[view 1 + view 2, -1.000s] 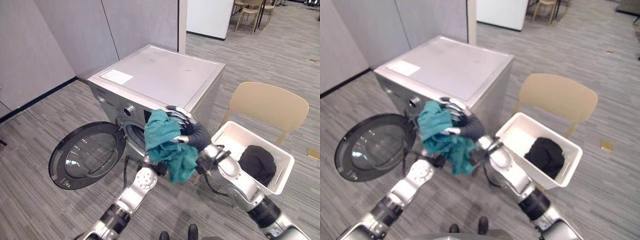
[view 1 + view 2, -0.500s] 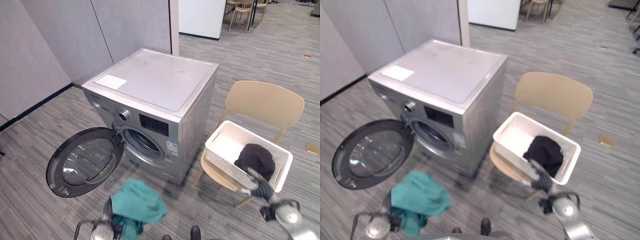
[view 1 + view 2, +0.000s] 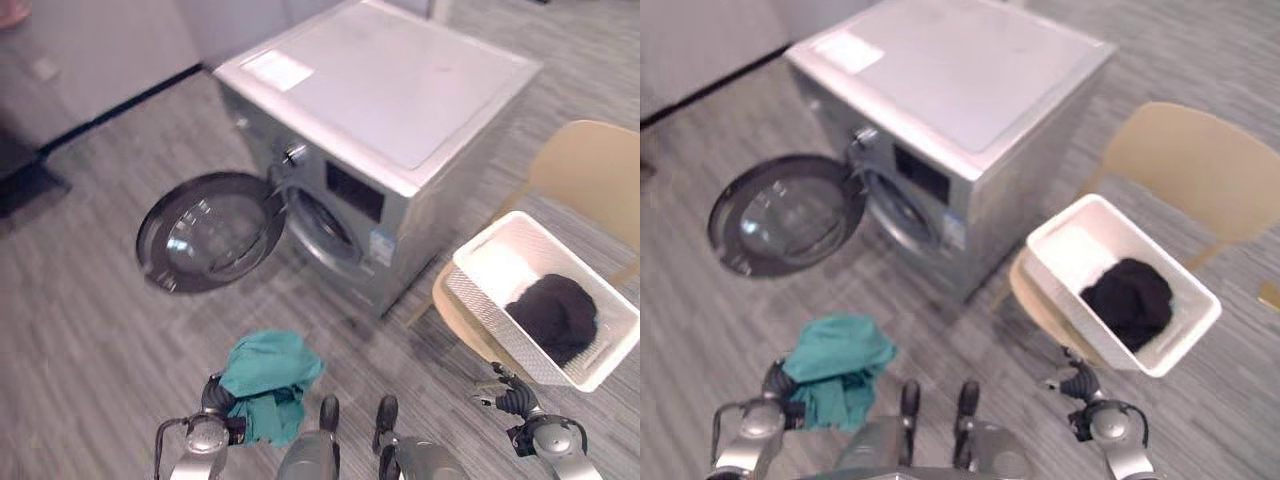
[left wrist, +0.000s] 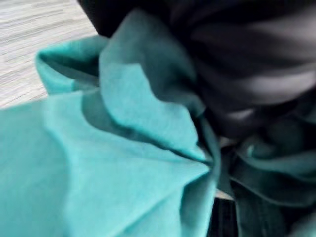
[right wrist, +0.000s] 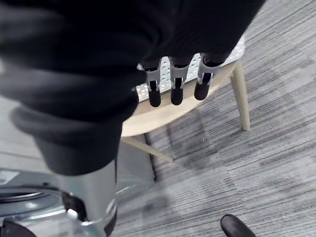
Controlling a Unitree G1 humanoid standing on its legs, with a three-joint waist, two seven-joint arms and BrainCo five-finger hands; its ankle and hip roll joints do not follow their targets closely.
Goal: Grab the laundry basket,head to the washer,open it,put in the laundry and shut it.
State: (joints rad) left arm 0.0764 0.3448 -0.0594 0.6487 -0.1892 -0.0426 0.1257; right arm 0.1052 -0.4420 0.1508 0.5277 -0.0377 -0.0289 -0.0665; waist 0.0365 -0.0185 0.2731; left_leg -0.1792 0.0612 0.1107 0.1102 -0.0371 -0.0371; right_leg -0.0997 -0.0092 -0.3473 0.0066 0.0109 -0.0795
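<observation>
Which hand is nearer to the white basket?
Right. The right hand is just below the basket; the left hand, with the teal cloth, is far across.

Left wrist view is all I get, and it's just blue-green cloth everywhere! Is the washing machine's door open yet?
Observer: Yes. The silver front-loading washing machine has its round dark glass door swung wide open.
Operator: Is there more laundry to grab?
Observer: One black bundle of clothing lies in the white perforated plastic basket, which sits on a beige chair.
Operator: What's my other hand doing?
Observer: The right hand is empty, with straight fingers, low down near the chair's seat.
</observation>
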